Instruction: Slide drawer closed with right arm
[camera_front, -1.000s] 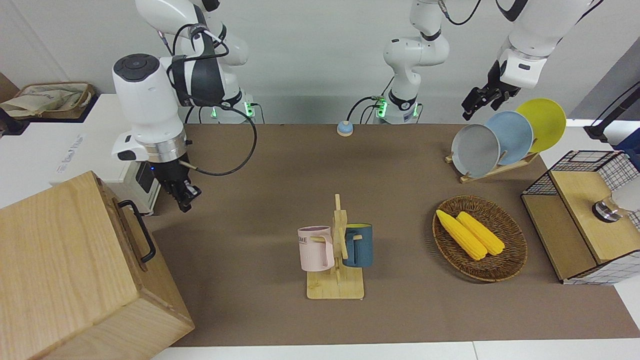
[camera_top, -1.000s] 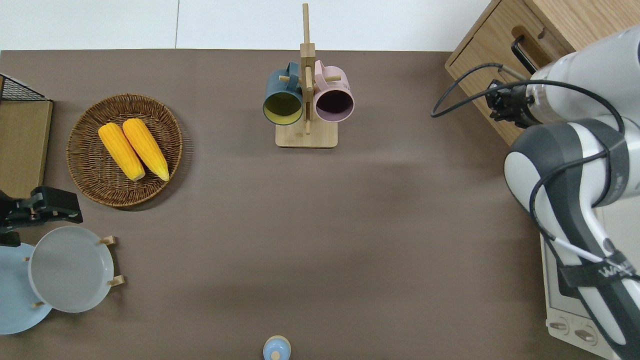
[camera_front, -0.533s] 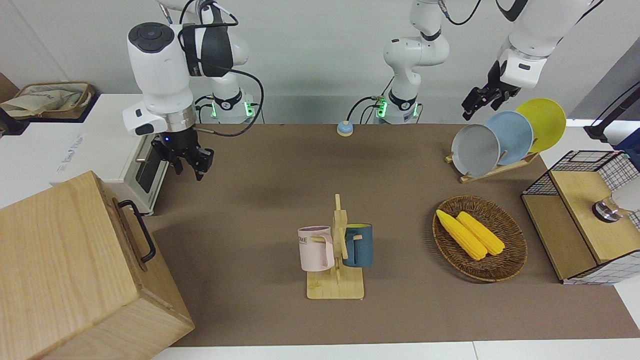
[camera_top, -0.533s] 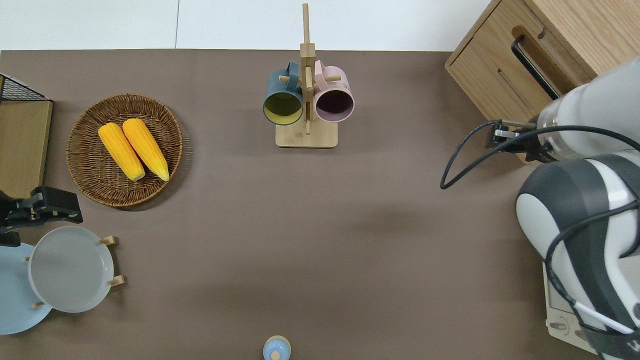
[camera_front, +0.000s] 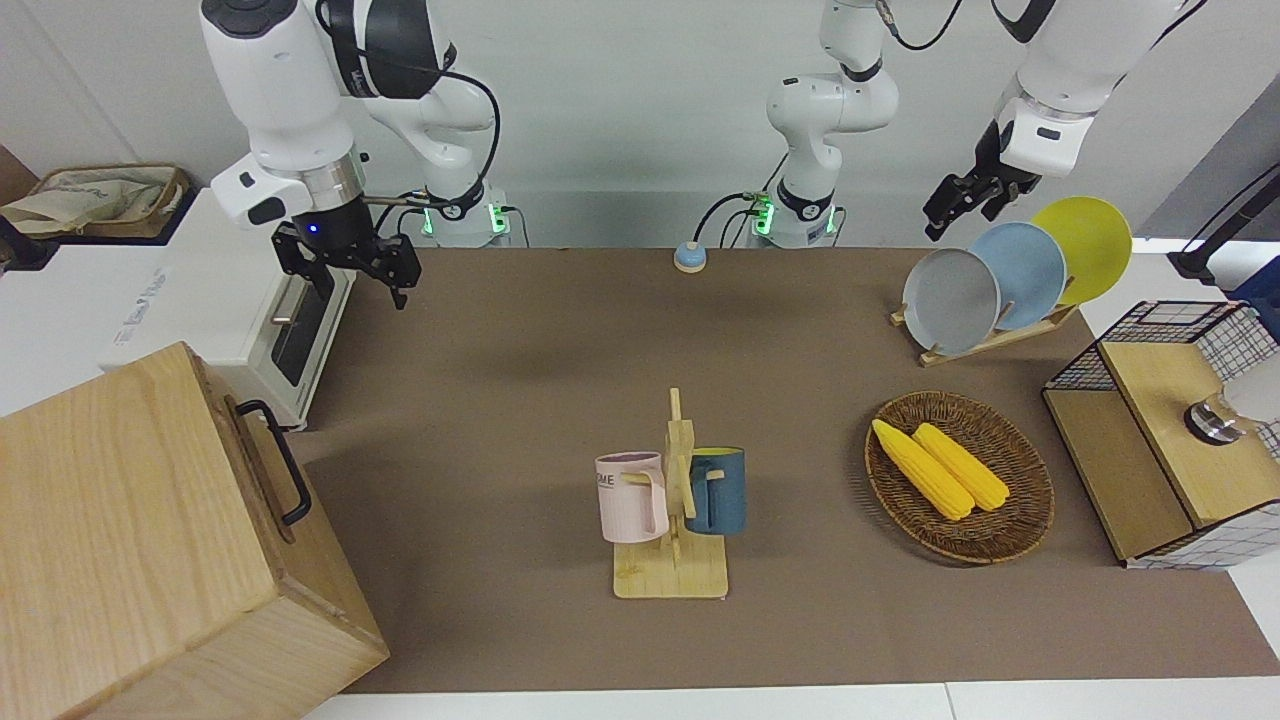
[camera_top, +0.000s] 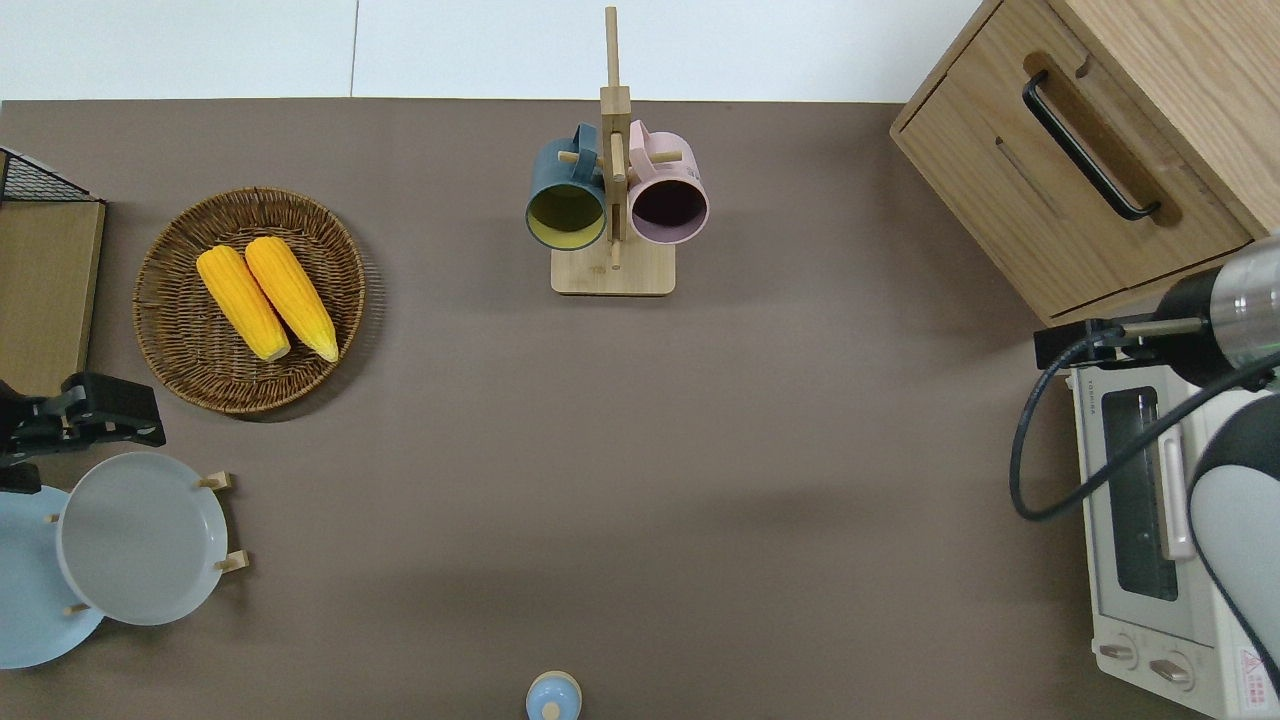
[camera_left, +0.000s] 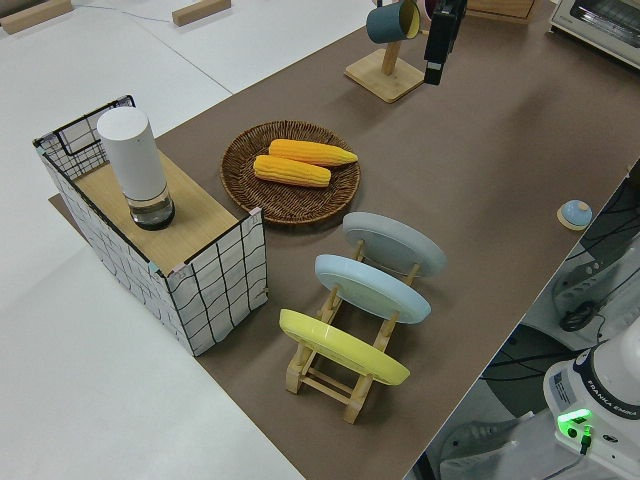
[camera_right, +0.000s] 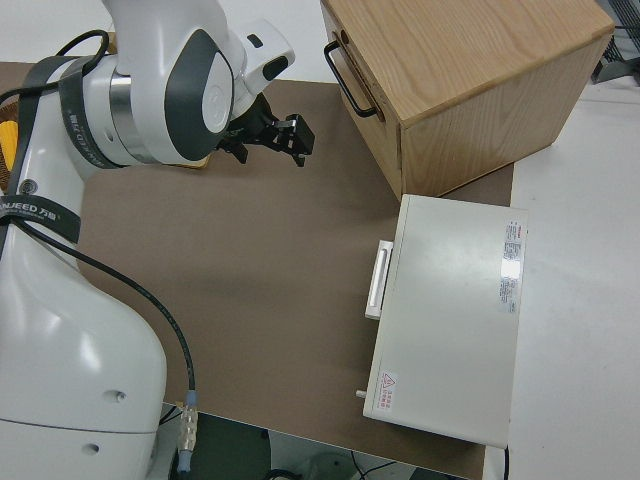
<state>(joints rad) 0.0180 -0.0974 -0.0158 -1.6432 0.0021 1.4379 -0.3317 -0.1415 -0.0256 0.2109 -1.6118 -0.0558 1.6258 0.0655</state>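
Drawer (camera_top: 1060, 190): wide, shallow, light wood, black bar handle (camera_top: 1088, 145), seated flush in the big light-wood cabinet (camera_front: 120, 520) at the right arm's end of the table (camera_top: 640, 450). Right arm's black two-finger gripper (camera_front: 345, 262) is held empty, fingers spread, over the white toaster oven (camera_top: 1150, 540). Drawer front is found farther from the robots than that oven, its handle running along the front. Left arm is parked.

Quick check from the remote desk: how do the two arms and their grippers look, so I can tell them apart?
Both arms are white, jointed, with dark grey bands. The right arm has a silver wrist ring, a small blue light, a looping black cable and a black two-finger right gripper. The left arm ends in a black left gripper, with no blue light showing.
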